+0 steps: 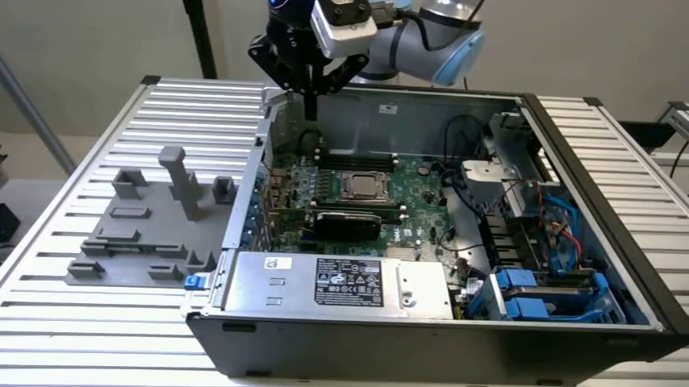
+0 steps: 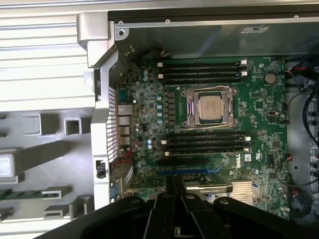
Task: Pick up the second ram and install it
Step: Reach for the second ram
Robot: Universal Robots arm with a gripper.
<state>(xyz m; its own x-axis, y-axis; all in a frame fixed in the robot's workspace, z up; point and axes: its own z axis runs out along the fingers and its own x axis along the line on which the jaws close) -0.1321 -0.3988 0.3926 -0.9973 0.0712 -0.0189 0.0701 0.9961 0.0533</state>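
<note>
My gripper (image 1: 310,113) hangs shut above the far corner of the open computer case (image 1: 603,210), on the exterior view's left, with nothing between its fingers. In the wrist view the black fingers (image 2: 175,180) are pressed together over the green motherboard (image 2: 259,164). Dark memory slots with white latches run on both sides of the processor socket (image 2: 208,107): one bank (image 2: 199,69) and another (image 2: 204,142). Outside the case, a thin green stick (image 2: 11,193), which looks like the ram, lies in the grey holder (image 2: 50,154), apart from the gripper.
The grey holder (image 1: 140,234) with upright posts sits on the slatted table (image 1: 64,322) beside the case. Inside the case are a black expansion card (image 1: 344,219), a silver power supply (image 1: 334,282), blue drive caddies (image 1: 538,298) and loose cables (image 1: 506,210).
</note>
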